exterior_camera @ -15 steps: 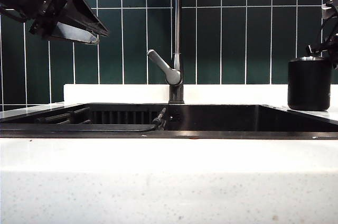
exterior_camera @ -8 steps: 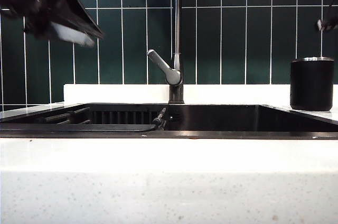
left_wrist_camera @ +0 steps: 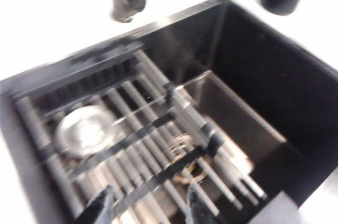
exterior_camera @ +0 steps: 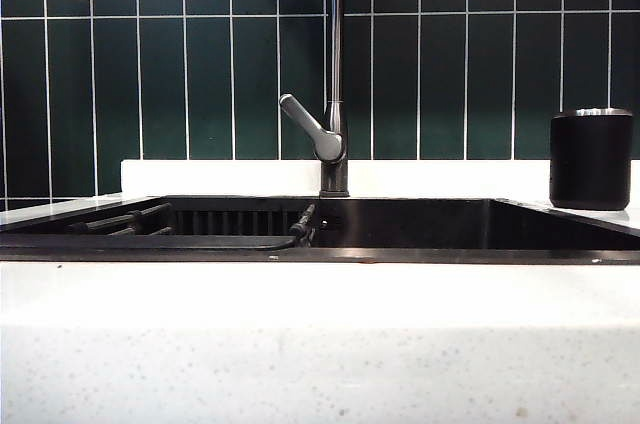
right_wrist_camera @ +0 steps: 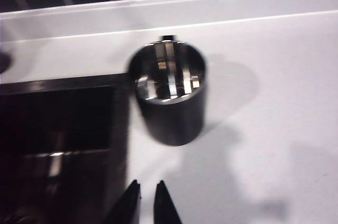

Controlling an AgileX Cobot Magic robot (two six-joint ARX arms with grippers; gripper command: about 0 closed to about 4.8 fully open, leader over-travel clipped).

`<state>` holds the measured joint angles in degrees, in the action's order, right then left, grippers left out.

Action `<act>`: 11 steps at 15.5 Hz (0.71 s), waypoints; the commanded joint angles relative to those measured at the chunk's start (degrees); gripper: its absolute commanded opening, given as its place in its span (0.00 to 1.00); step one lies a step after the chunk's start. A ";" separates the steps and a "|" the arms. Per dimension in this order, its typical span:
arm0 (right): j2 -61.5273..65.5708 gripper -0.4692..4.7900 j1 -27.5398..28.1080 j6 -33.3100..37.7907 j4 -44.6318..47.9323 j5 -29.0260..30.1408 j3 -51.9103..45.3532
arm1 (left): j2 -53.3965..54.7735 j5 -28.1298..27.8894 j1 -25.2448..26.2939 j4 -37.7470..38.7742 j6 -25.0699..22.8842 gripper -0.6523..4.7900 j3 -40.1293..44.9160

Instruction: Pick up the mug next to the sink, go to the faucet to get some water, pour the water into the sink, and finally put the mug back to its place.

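Mug (right_wrist_camera: pixel 170 97): upright on desk (right_wrist_camera: pixel 274 76), right of sink (exterior_camera: pixel 420 224), unheld. Right gripper (right_wrist_camera: pixel 147 195): nearly pressed together, empty, near mug. Left gripper (left_wrist_camera: pixel 145 205): spread above sink. Risk: a low sweep could topple the mug.

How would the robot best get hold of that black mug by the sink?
Probably by the mug's round wall, the right gripper coming from above and in front. It stands upright on the countertop with clear space around it. Its thin handle points toward the tiled wall, hard to reach. That gripper hangs above, nearly closed, holding nothing.
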<state>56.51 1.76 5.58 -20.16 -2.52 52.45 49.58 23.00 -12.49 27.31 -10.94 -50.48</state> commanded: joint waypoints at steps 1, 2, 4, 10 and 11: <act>-7.19 0.19 -5.11 0.28 -3.91 1.25 0.15 | -5.20 -0.28 -0.07 4.81 0.39 0.38 0.26; -10.23 0.19 -7.67 0.28 -5.27 1.18 0.15 | -7.30 -0.28 -0.07 7.04 0.42 0.38 0.28; -15.87 0.18 -11.78 0.31 -7.80 1.03 0.15 | -11.19 -0.31 -0.07 10.16 0.92 0.38 0.68; -32.37 0.18 -18.12 0.28 -18.01 1.42 0.17 | -22.67 0.35 -0.09 22.64 2.84 0.33 5.64; -35.10 0.18 -18.14 0.28 -21.86 1.44 0.17 | -22.67 0.37 -0.13 24.39 2.95 0.33 5.64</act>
<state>22.74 -16.38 5.63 -38.63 -1.04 52.51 26.63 22.98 -12.51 50.37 -8.10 -44.99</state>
